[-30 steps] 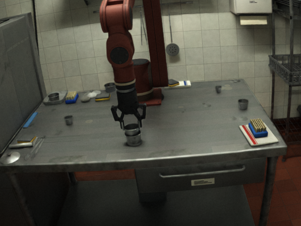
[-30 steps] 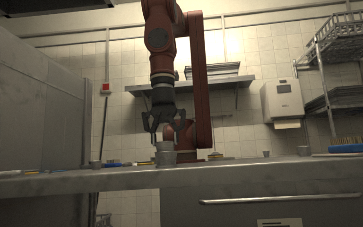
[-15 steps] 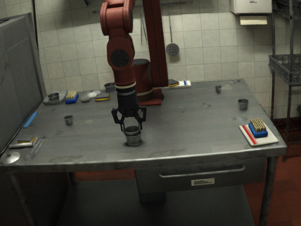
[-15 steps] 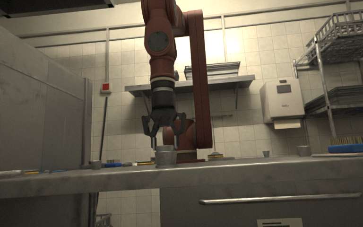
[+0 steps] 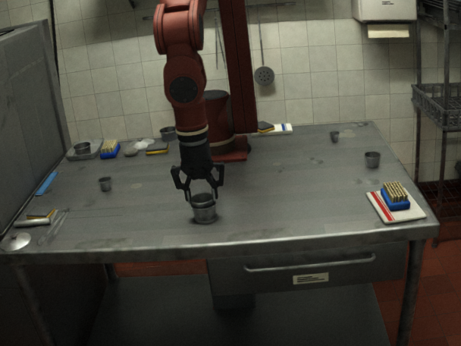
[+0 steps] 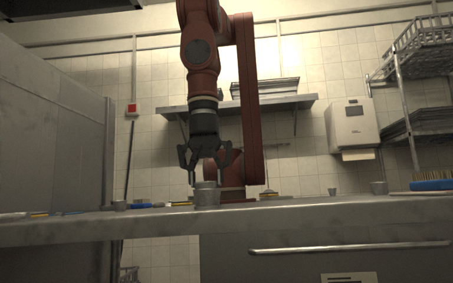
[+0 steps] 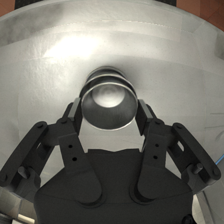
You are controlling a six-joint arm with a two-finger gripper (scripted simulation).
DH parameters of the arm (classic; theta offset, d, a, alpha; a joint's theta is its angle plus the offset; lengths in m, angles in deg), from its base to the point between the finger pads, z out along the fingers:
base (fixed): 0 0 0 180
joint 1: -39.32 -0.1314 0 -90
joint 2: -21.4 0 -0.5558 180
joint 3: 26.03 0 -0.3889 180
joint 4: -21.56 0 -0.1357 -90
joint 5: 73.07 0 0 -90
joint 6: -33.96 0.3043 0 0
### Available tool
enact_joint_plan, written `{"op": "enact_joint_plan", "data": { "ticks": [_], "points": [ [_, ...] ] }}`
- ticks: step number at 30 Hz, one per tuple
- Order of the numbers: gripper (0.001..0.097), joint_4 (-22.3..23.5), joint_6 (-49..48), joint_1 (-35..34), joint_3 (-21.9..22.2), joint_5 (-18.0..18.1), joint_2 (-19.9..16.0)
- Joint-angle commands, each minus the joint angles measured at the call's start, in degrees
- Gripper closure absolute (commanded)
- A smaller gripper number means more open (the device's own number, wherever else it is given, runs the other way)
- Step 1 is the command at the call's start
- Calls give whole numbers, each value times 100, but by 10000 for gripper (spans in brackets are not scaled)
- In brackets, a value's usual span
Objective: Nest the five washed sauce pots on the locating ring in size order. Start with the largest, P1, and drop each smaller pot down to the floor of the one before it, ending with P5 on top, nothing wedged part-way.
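My gripper (image 5: 201, 196) (image 6: 205, 182) (image 7: 109, 115) hangs straight down over the front middle of the steel table, and I hold a steel sauce pot (image 5: 203, 200) (image 6: 205, 184) (image 7: 109, 107) by its rim. That pot sits inside the larger pot (image 5: 205, 213) (image 6: 206, 197) standing on the table, with its rim above the larger pot's rim. The locating ring is hidden under them. A small pot (image 5: 105, 183) stands at the left. Another pot (image 5: 372, 159) (image 6: 378, 188) stands at the right, and the smallest pot (image 5: 334, 136) (image 6: 331, 191) is behind it.
A tray holding a pot (image 5: 82, 148) sits at the far left corner, and another pot (image 5: 168, 133) stands by the wall. A brush on a white board (image 5: 395, 203) lies near the right front corner. Sponges, a lid (image 5: 15, 241) and a blue strip (image 5: 46, 183) line the left edge.
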Motion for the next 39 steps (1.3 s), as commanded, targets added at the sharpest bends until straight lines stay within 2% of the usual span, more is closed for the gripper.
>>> {"op": "enact_joint_plan", "data": {
  "ticks": [1,30,39],
  "points": [
    [761,0,0,0,-6,0,4],
    [181,0,0,0,-5,0,4],
    [181,0,0,0,-5,0,3]
  ]
}}
